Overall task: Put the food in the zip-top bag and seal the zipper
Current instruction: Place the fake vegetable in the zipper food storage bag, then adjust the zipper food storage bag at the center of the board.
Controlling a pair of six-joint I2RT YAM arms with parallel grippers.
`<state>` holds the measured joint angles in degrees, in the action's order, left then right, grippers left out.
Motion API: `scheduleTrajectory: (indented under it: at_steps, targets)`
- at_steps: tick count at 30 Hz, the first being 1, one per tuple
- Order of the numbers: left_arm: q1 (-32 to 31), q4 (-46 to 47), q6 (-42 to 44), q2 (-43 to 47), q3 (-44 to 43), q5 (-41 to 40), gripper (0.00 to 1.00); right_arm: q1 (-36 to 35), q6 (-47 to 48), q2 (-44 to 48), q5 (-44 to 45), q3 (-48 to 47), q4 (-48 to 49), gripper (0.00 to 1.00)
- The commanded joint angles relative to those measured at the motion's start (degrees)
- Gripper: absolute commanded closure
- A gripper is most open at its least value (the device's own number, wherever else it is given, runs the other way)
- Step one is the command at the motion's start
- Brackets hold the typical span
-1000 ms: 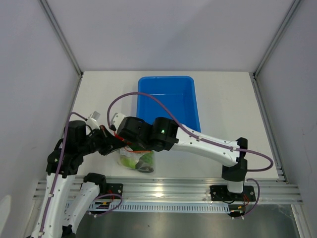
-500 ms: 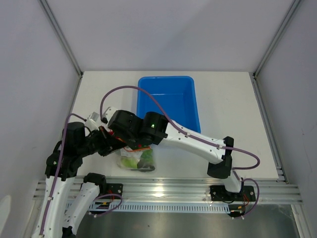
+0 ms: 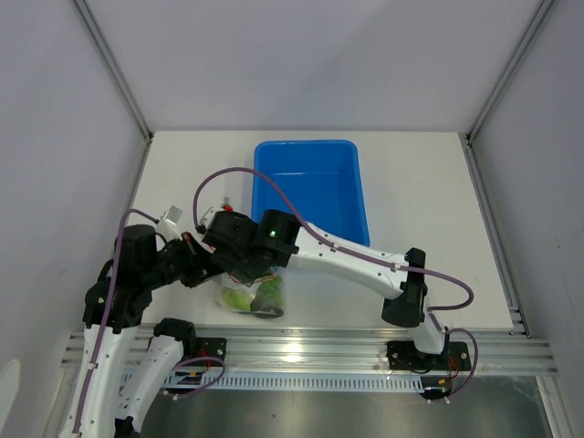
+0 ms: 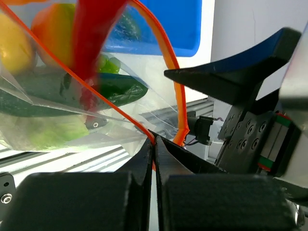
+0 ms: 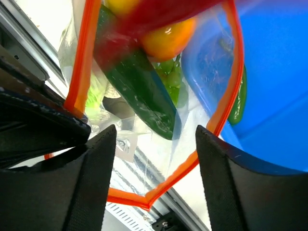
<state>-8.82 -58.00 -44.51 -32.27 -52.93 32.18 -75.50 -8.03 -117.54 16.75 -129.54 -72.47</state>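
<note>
The zip-top bag (image 3: 252,294) hangs at the table's near edge, its mouth spread into a loop. My left gripper (image 4: 154,142) (image 3: 201,265) is shut on the orange zipper (image 4: 169,72) at the mouth's corner. My right gripper (image 5: 156,144) (image 3: 239,263) hovers just over the mouth, open, nothing between its fingers (image 5: 98,168). The zipper (image 5: 230,86) rings the opening below it. A blurred red chili (image 5: 159,12) (image 4: 94,43) is dropping into the bag, where the other food lies: an orange piece (image 5: 168,41), a dark green cucumber (image 5: 139,91) (image 4: 113,89) and light green pieces (image 4: 48,132).
The blue bin (image 3: 310,187) stands just behind the bag, its wall (image 5: 274,96) close to my right finger. A green piece (image 5: 239,98) shows against the blue beside the zipper. The aluminium rail (image 3: 365,351) runs along the near edge below the bag.
My right gripper has swung left over the bag's mouth and its jaws have opened. The left gripper has held its grip on the zipper corner.
</note>
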Motion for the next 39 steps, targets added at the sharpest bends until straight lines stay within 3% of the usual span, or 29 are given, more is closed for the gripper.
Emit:
scheduleTrajectory:
  at_steps: [1, 4, 17, 23, 29, 33, 38, 39]
  targets:
    - [0.38, 1.22, 0.74, 0.54, -0.42, 1.39, 1.00, 0.27, -0.14, 3.54, 0.64, -0.98, 1.53, 0.31]
    - [0.38, 0.96, 0.65, 0.72, -0.68, 1.30, 0.99, 0.53, 0.47, 6.08, 1.27, -0.90, 3.99, 0.15]
    - [0.38, -0.18, 0.83, 0.89, -1.13, 1.21, 0.99, 8.61, -1.20, 12.86, -3.81, 5.16, 9.27, 0.16]
    - [0.38, -0.45, 0.57, 1.42, -0.78, 1.21, 0.99, 12.92, 0.47, 12.86, -18.82, 9.56, 12.26, 0.27]
    - [0.38, -0.19, 0.39, 1.33, -0.77, 1.13, 1.00, 13.01, 0.30, 9.27, -26.68, 12.72, 14.46, 0.31]
    - [0.38, -0.01, 0.30, 1.42, -0.86, 1.30, 0.99, 13.01, 0.38, 7.06, -30.63, 13.25, 15.24, 0.44]
    - [0.38, -0.10, 0.21, 1.42, -1.04, 1.39, 0.99, 13.54, 1.35, 4.87, -28.10, 13.87, 16.22, 0.53]
    - [0.29, -0.10, 0.21, 1.42, -1.04, 1.39, 0.99, 13.72, 1.61, 4.77, -27.05, 13.78, 16.22, 0.66]
